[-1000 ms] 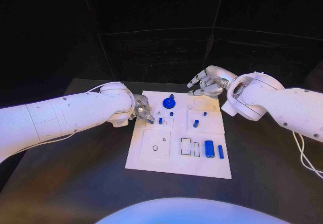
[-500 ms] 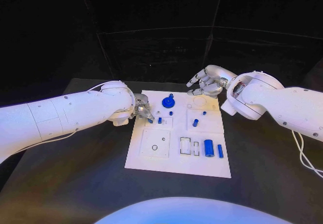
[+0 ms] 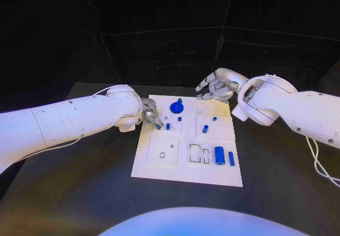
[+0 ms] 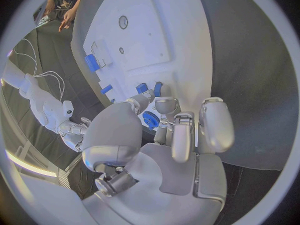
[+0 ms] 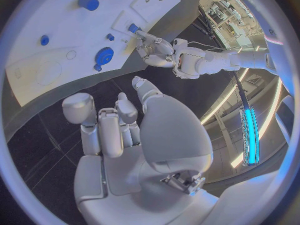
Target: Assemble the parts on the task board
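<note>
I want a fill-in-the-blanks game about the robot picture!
1. The small parts on the task board are coloured ____.
2. The left robot hand holds a small blue peg over the board's ____ edge.
3. The right robot hand holds ____.
4. The table under the board is coloured ____.

Missing words: blue; left; nothing; black
</note>
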